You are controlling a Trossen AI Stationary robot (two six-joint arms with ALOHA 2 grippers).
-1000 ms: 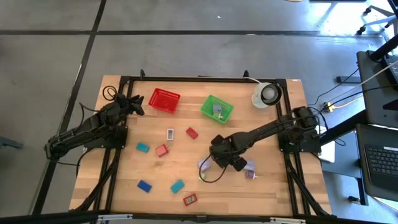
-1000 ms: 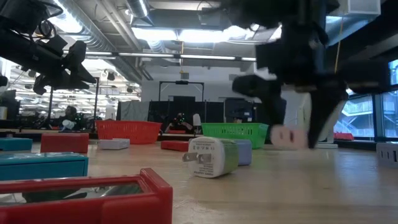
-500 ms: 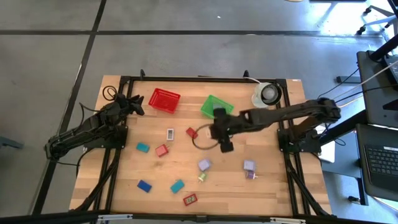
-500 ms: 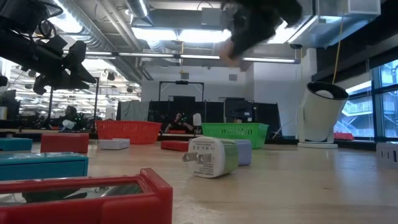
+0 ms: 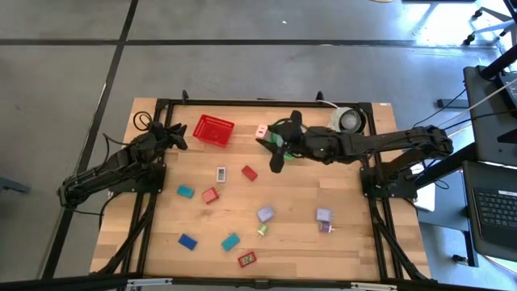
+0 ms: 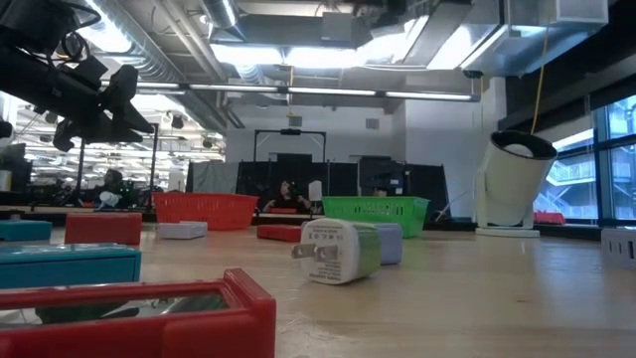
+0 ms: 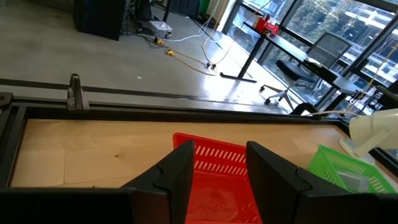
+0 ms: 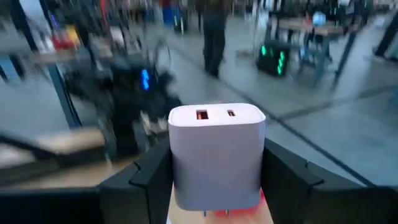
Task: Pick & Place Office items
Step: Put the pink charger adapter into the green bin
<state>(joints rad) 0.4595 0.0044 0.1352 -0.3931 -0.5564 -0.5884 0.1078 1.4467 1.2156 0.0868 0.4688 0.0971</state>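
Here we are pinching a rigid, light white charger (image 8: 216,154) by its flat sides in the right gripper (image 5: 264,134) beside the green basket (image 5: 280,129); left gripper (image 7: 217,175) is idling, fingers spread.

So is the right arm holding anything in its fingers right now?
Yes, the right gripper is shut on a white charger block, clamped between its two fingers.

Pale wood table (image 5: 347,242), plastic mesh baskets.
A smooth, matt white charger block (image 8: 216,152) sits between matt black fingers (image 8: 292,180); red basket (image 7: 217,180) and green basket (image 6: 376,211) look glossy plastic.
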